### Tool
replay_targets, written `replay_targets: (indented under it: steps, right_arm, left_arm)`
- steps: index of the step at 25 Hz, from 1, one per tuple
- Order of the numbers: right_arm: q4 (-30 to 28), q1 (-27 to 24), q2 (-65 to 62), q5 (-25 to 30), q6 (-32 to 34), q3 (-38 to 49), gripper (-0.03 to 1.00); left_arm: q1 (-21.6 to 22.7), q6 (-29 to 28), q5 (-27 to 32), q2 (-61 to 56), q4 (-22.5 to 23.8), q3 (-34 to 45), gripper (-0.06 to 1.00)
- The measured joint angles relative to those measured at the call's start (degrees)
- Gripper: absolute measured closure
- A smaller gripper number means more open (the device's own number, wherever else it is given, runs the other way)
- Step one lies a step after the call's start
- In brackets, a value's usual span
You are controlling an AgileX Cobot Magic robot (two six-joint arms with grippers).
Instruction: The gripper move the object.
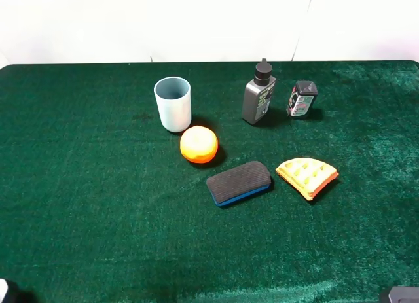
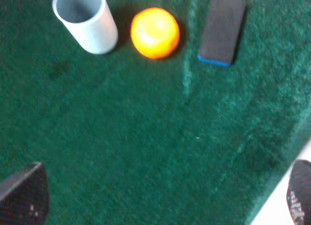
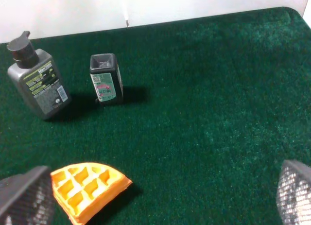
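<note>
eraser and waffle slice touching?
Apart. The exterior high view shows a strip of green cloth between the eraser and the waffle slice.

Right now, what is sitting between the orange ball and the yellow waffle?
The eraser lies between the ball and the waffle. The high camera view shows this, with bare green cloth on each side of it.
</note>
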Motion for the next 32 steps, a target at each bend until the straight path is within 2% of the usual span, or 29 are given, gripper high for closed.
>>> replay_targets:
  steps: [2,5,13,19,27,32]
  right_arm:
    - [0.0,0.0,0.0,0.0,0.0,0.0,0.27]
    - [0.0,0.0,0.0,0.0,0.0,0.0,0.27]
    - [0.0,0.0,0.0,0.0,0.0,0.0,0.27]
    - [0.0,0.0,0.0,0.06,0.0,0.0,0.27]
    - [0.0,0.0,0.0,0.01,0.0,0.0,0.27]
    - [0.0,0.0,0.0,0.01,0.0,0.0,0.27]
  left_arm:
    - [0.71,-0.41,0.0,-1.29,0.65,1.56,-0.05]
    - [4.52,-1.3,0.0,-3.03,0.62,4.88,-0.05]
    - [21.06,-1.79,0.0,-10.16,-5.48,11.59,-0.05]
    - [33.61,-1.89,-0.13,-18.33,-5.98,17.09,-0.05]
    - [46.43,-1.89,-3.94,-28.85,-6.37,26.79,-0.05]
    - [53.25,-1.18,-5.38,-32.33,-9.08,30.47,-0.05]
